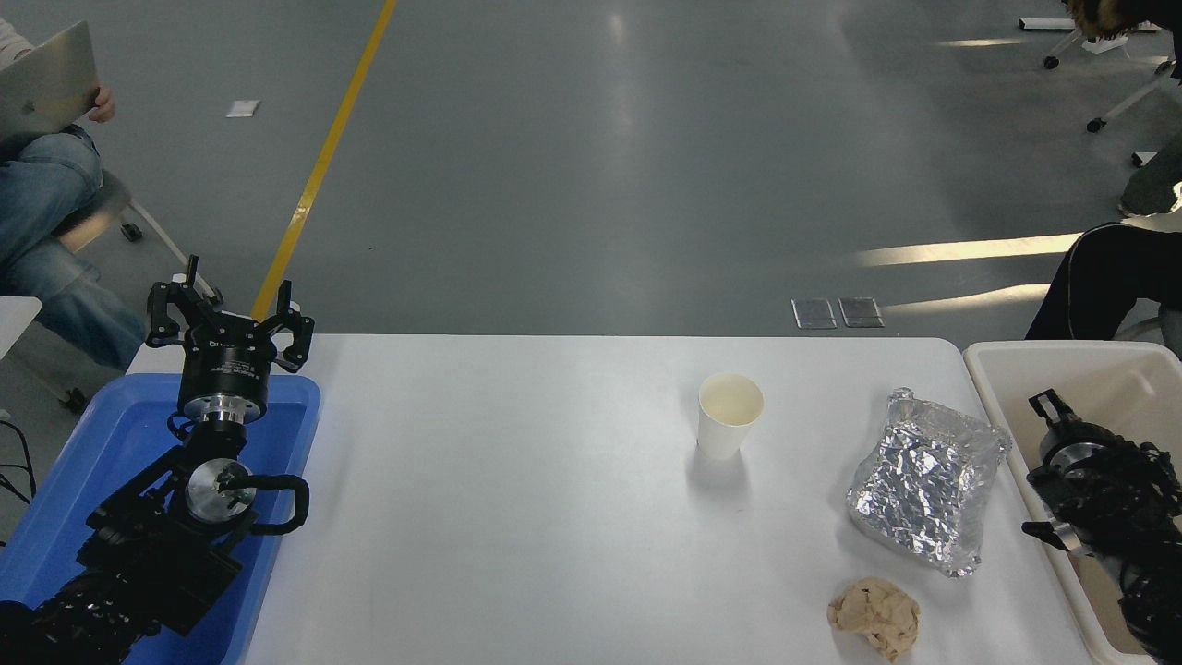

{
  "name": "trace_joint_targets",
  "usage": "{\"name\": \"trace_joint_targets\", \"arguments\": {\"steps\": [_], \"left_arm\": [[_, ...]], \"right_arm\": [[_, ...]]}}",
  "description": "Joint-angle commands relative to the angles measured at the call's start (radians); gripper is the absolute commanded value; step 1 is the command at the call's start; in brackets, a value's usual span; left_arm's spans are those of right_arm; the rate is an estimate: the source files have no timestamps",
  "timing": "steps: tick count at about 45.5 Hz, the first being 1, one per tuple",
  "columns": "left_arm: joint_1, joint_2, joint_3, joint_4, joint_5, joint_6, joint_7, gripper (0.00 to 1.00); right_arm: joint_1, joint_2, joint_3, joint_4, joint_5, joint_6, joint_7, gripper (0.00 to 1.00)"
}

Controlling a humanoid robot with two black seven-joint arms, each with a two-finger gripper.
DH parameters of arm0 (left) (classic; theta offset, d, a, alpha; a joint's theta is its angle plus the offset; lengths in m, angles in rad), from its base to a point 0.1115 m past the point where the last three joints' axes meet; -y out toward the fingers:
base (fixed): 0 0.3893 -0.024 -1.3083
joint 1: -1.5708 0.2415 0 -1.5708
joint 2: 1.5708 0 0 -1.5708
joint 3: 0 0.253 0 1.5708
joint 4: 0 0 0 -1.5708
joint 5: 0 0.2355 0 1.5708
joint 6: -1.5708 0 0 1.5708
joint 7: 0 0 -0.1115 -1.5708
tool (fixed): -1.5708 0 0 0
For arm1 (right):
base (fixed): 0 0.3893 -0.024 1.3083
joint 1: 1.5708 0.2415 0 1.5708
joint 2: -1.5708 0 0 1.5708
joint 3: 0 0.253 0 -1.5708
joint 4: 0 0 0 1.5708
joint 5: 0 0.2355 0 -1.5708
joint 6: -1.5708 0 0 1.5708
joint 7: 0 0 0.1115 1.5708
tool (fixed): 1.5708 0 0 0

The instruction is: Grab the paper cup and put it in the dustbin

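The white table (pixel 517 517) fills the lower half of the view, grey floor beyond it. At its 3 o'clock edge sits the dustbin (pixel 993 388) — cream, deep-walled, thick-rimmed — and at 9 o'clock a shallow blue tray (pixel 102 434). The left arm rests parked over that tray, its left gripper (pixel 231 309) raised toward 12 o'clock with the fingers spread apart, holding nothing. The right arm comes in at the lower right and lies over the dustbin's inside; whether the right gripper (pixel 1053 411) is released or clenched cannot be told from here.

On the tabletop, a crinkled foil packet (pixel 926 480) lies just beside the dustbin's near wall. The paper cup (pixel 729 416) stands upright — right of the table's centre, at about 10 o'clock from the packet, well apart from both grippers and clear of the bin. A crumpled tan paper ball (pixel 875 617) sits at 6 o'clock from the packet, near the table's front edge.

A seated person (pixel 42 212) in jeans is at the upper left.
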Motion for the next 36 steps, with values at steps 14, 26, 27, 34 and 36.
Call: {"name": "trace_joint_targets", "arguments": {"steps": [14,26,27,34,36], "left_arm": [[0.0,0.001,0.0,0.0,0.0,0.002,0.0,0.99],[0.0,-0.001,0.0,0.0,0.0,0.0,0.0,0.99],[0.0,-0.001,0.0,0.0,0.0,0.002,0.0,0.99],[0.0,0.001,0.0,0.0,0.0,0.0,0.0,0.99],[0.0,0.001,0.0,0.0,0.0,0.0,0.0,0.99]], "right_arm": [[-0.009,0.008,0.0,0.0,0.004,-0.002,0.0,0.0],[0.002,0.018,0.0,0.0,0.0,0.001,0.0,0.0],[0.004,0.018,0.0,0.0,0.0,0.001,0.0,0.0],[0.011,0.017,0.0,0.0,0.001,0.003,0.0,0.0],[0.011,0.015,0.0,0.001,0.001,0.003,0.0,0.0]]}}
